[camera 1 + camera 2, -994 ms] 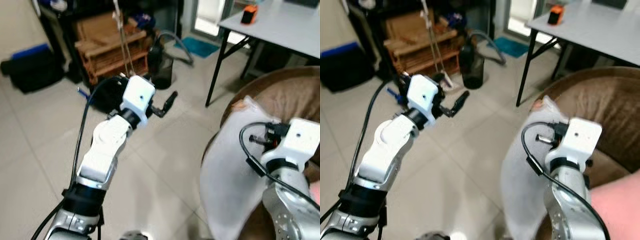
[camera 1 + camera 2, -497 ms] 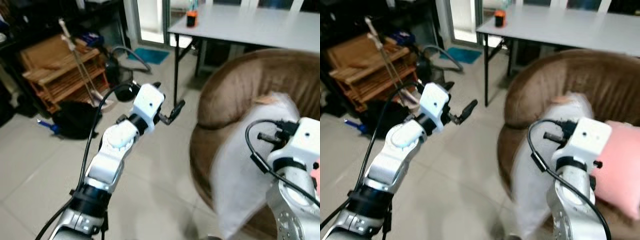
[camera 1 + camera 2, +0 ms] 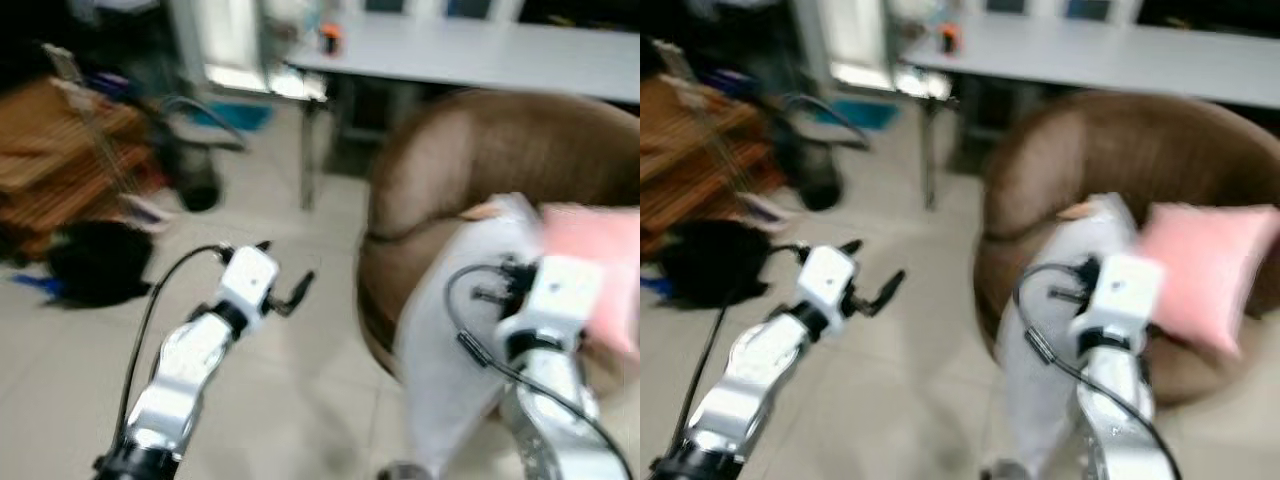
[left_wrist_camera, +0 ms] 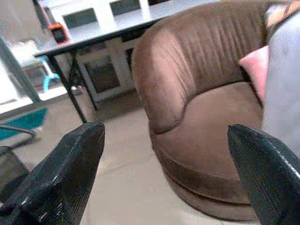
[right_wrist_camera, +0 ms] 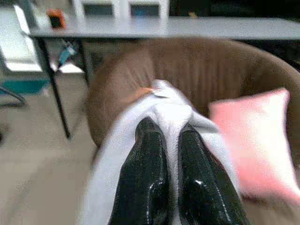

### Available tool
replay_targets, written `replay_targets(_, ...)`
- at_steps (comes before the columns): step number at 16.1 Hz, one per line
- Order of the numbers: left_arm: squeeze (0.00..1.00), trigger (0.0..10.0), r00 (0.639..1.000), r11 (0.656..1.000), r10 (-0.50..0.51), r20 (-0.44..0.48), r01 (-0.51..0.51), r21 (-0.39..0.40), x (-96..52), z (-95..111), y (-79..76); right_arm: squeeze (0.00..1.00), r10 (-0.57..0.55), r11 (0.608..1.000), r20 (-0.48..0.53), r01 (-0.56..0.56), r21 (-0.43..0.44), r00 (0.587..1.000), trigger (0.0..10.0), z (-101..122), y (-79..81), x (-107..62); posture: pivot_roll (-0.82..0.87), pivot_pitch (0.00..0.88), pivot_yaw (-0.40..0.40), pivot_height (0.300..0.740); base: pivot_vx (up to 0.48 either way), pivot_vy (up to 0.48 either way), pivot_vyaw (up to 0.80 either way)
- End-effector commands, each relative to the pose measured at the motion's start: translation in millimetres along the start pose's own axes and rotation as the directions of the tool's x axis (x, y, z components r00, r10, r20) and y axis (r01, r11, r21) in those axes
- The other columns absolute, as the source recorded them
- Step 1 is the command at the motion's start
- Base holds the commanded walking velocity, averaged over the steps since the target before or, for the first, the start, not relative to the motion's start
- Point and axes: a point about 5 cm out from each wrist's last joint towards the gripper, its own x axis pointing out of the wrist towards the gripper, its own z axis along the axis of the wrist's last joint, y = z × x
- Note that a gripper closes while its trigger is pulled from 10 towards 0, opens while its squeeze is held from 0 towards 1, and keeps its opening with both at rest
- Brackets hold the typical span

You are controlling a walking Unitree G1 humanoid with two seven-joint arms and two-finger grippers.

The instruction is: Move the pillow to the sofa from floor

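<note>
The head views are blurred, yet the main shapes read clearly. A round brown sofa [image 3: 1120, 160] takes up the right half of the frame, its ribbed curved back rising toward the upper right and its seat low in the middle right. Behind it, along the top of the frame, runs a long grey desk [image 3: 480, 55] on dark legs, with a small orange object [image 3: 329, 39] near its left end. Pale floor tiles [image 3: 300, 400] spread across the lower left and centre. At the left edge stand brown wooden racks [image 3: 50, 170], with a dark bag [image 3: 95, 260] lying on the floor just below them. The white pillow [image 3: 450, 330] hangs in front of the sofa at the lower right of the frame, off the floor, its top corner pinched and its body drooping down past the sofa's front edge. A pink cushion [image 3: 1200, 270] rests on the sofa seat, just right of the white pillow. The right tool [image 5: 166, 140], at the centre right of the head views, has its two black fingers [image 5: 145, 178] pressed together on the pillow's gathered top fold, gripping it. The left tool [image 3: 290, 293] is raised over the floor at the lower centre-left of the frame, well apart from the sofa, its fingers [image 4: 61, 173] spread wide and holding nothing.
</note>
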Motion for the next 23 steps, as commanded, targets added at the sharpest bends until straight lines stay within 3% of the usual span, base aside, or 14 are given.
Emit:
replay_targets(1, 0.00, 10.0, 0.998, 0.999, -0.009, 0.055, 0.006, 0.039, 7.0, 12, -4.0, 0.00, -0.004, 1.000, 0.072, 0.005, -0.009, 0.997, 10.0, 8, -2.1, 2.3, -0.03, 0.042, 0.011, 0.740, 0.000, 0.000, -0.80)
replay_targets(3, 0.00, 10.0, 0.995, 0.999, -0.036, 0.089, 0.034, 0.022, 11.8, 22, -4.6, 0.00, 0.018, 1.000, 0.099, -0.018, 0.002, 0.995, 10.0, 13, 2.5, 3.6, -0.03, 0.043, 0.015, 0.740, 0.000, 0.000, -0.67)
replay_targets(4, 0.00, 10.0, 0.997, 0.999, -0.030, 0.069, 0.027, 0.043, 14.2, 23, -2.3, 0.00, 0.040, 0.999, 0.129, -0.041, 0.006, 0.991, 10.0, 18, 6.3, 5.1, -0.03, 0.043, 0.021, 0.740, 0.000, 0.000, 0.00)
replay_targets(6, 0.00, 10.0, 0.993, 0.999, -0.002, 0.121, -0.002, 0.033, 19.2, 36, 4.6, 0.00, 0.059, 0.998, 0.150, -0.062, 0.015, 0.987, 10.0, 25, 12.1, 7.5, -0.04, 0.044, 0.025, 0.740, 0.000, 0.000, 0.00)
replay_targets(9, 0.00, 10.0, 0.991, 0.999, -0.012, 0.136, 0.006, 0.044, 22.9, 44, 8.9, 0.00, 0.033, 0.999, 0.186, -0.039, 0.030, 0.982, 10.0, 36, 12.4, 11.5, -0.04, 0.043, 0.033, 0.740, 0.348, 0.000, 0.00)
replay_targets(15, 0.00, 10.0, 0.992, 0.998, -0.038, 0.122, 0.033, 0.047, 21.7, 41, 3.0, 0.00, -0.026, 0.999, 0.196, 0.017, 0.050, 0.980, 10.0, 40, 6.0, 15.9, -0.04, 0.044, 0.036, 0.740, 0.364, 0.000, 0.00)
replay_targets(23, 0.00, 10.0, 0.991, 0.996, -0.061, 0.121, 0.054, 0.065, 24.7, 43, 2.1, 0.00, -0.056, 0.997, 0.188, 0.045, 0.064, 0.981, 10.0, 40, 1.4, 16.4, -0.05, 0.040, 0.046, 0.740, 0.370, 0.000, -0.80)
